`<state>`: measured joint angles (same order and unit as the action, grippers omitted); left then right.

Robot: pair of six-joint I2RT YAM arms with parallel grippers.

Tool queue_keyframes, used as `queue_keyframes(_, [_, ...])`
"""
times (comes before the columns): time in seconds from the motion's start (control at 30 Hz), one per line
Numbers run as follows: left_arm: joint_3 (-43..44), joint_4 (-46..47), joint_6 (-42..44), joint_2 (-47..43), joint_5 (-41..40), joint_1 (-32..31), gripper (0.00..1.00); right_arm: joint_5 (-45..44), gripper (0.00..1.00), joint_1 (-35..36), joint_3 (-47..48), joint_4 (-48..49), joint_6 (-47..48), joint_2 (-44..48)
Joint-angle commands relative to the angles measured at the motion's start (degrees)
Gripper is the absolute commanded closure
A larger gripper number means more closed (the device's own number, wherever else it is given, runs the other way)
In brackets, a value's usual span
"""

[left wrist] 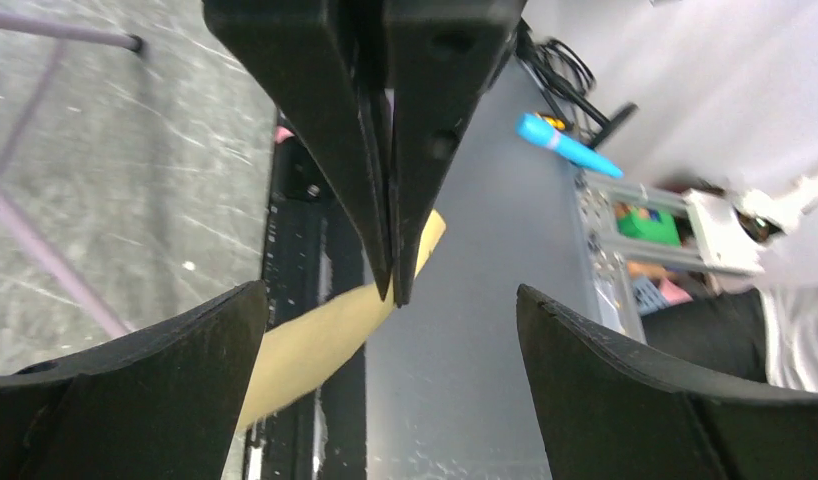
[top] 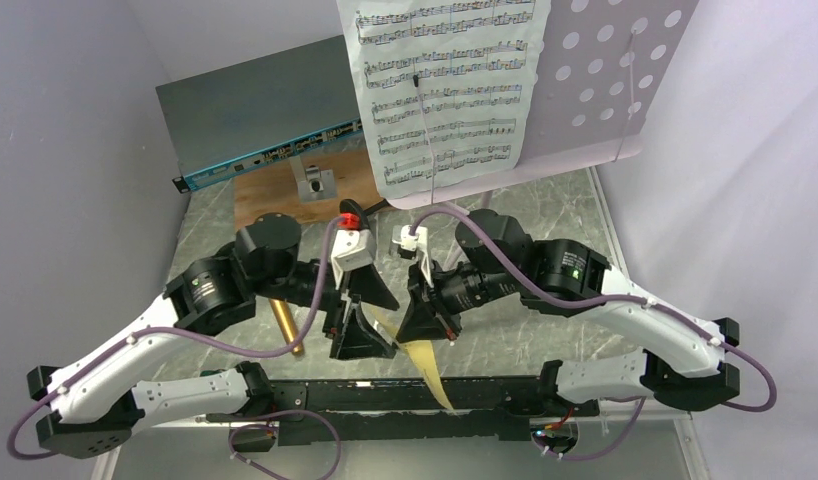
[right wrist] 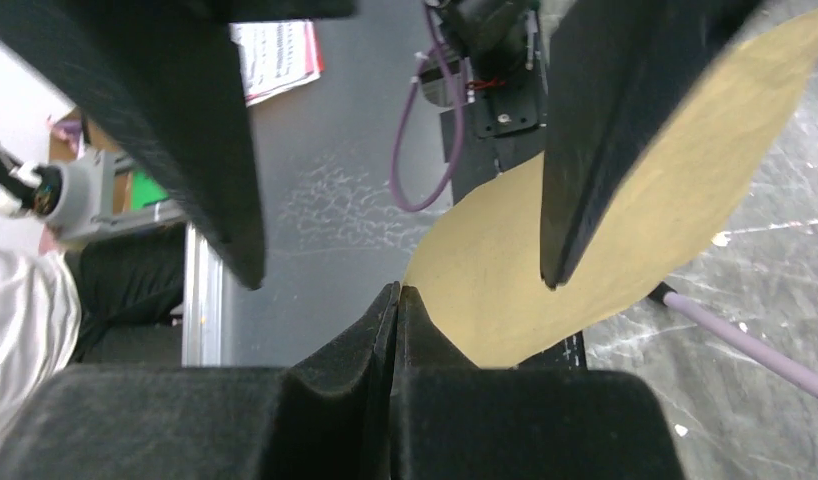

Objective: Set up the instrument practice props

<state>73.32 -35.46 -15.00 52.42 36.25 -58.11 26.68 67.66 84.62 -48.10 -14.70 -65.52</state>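
Placing the yellow music sheet (top: 430,365), held low in front of the music stand (top: 605,90): right gripper (right wrist: 395,300) clenched on its edge, left gripper (top: 365,315) released opposite. Next, probably, raise it to the stand's ledge beside the white music sheet (top: 445,90). Count: one stand, two sheets, one gold microphone (top: 287,328).

Sheet (top: 445,90) on stand (top: 625,70), switch (top: 255,110) to L
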Motion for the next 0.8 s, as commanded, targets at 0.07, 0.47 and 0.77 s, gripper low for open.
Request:
queue_keyframes(0.07, [0.7, -1.8, 2.9, 1.5, 16.8, -0.1, 0.01, 8.9, 1.0, 0.4, 10.8, -8.1, 6.2, -2.3])
queue_keyframes(0.47, [2.3, -11.9, 7.3, 3.0, 10.7, -0.1, 0.67, 6.5, 1.0, 0.3, 10.4, -3.9, 3.5, -0.2])
queue_keyframes(0.77, [6.1, -10.5, 3.7, -4.6, -9.0, -0.1, 1.0, -31.3, 0.04, 0.3, -3.7, 11.1, -8.0, 10.3])
